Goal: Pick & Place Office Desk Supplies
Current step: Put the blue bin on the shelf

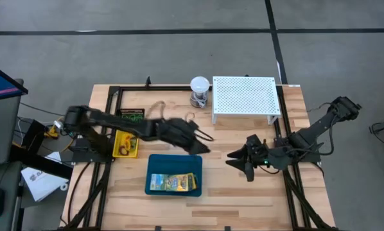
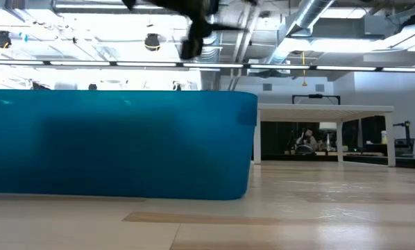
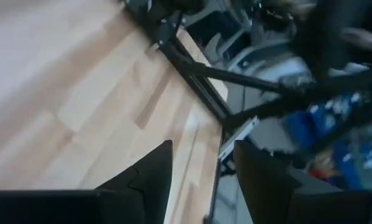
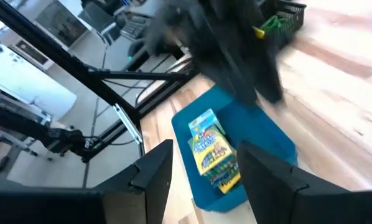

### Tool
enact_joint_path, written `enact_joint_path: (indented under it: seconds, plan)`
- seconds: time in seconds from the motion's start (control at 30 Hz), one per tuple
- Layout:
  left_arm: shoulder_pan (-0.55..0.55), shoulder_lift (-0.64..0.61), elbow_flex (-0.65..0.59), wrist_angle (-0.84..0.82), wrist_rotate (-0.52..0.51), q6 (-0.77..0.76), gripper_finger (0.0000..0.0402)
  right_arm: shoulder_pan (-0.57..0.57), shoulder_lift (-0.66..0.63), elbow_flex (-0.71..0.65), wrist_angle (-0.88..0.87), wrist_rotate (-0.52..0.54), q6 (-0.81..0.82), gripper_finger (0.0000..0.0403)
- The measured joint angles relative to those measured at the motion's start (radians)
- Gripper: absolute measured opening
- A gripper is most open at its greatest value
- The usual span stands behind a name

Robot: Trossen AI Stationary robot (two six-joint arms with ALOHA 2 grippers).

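Flat printed packets lie in a smooth blue tray on the pale wooden surface. Above its far edge, the left tool hangs parted, empty. The right tool waits nearby, parted, empty.

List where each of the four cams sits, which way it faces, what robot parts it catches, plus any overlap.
High: overhead, straight down on the table; both arms, left gripper, right gripper.
Low: table height, level across; blue tray fills its left part, an arm overhead.
Left wrist: past its own fingers, open, at bare wood and table frame.
Right wrist: past its own open fingers at the tray, printed packets, left arm blurred.
Shared: the tray in high, low, right wrist.
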Motion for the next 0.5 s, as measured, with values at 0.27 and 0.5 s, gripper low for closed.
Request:
enact_joint_path:
  seconds: [0.27,0.5]
  plan:
    - [-0.016,-0.35,0.0,-0.22,-0.012,0.224,0.0161,-0.116,0.054,0.0,-0.032,-0.069,-0.044,0.0175]
    - [-0.214,-0.533,0.0,-0.483,-0.271,0.244,0.0161,-0.262,0.174,0.0,0.113,-0.311,-0.236,0.0175]
